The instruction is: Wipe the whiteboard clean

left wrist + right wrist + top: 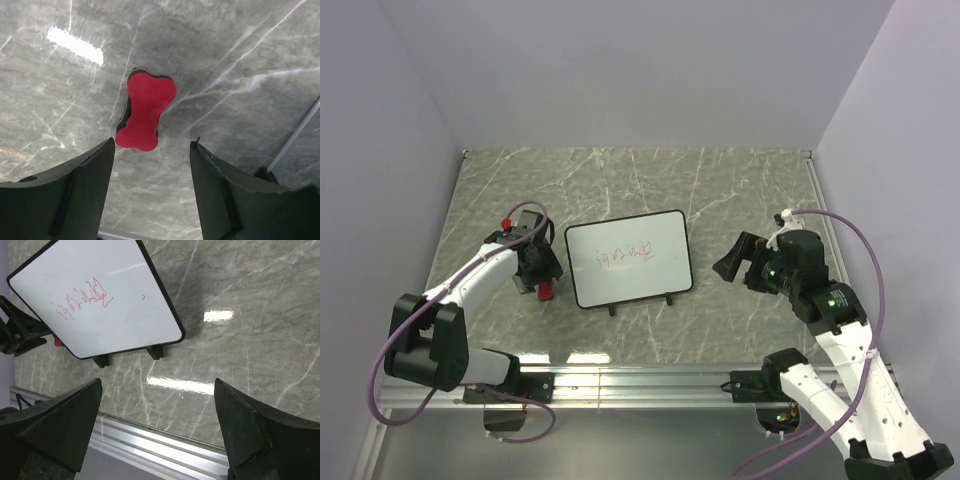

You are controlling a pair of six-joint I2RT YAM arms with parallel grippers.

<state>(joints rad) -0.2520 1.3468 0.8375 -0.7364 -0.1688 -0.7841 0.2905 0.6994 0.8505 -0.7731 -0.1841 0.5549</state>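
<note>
Top external: grey marbled counter (720, 190) w/ lilac walls on three sides; both arms reach in from the near edge.
Whiteboard (628, 259): stands tilted back mid-counter, btwn the two arms, turned a bit so its right end sits farther back; thin black frame, rounded corners.
Scribble (625, 255): red marks across the middle of the board, rest of the face white.
Feet (155, 351): two small black tabs on the board's near long edge, resting on the counter.
Eraser (145, 110): red, bone-shaped top w/ dark underside; on the counter just beside the board's near-left corner, not touching it as far as the top view shows.
Left pincer (152, 144): spread wide, nothing in it; pointed down over the eraser. Wrist view has the eraser just past the fingertips, lined up w/ the gap, no contact w/ either finger.
Left arm: white links, black joints, bent in from the left; purple cable loops by its base.
Right pincer (735, 258): spread wide, nothing in it; off the board's right end, apart from it, pointed twd the board.
Right wrist view: board upper left w/ scribble readable as red strokes; bare counter btwn the fingers.
Rail (650, 380): aluminium strip along the near edge, arm bases bolted on it.
</note>
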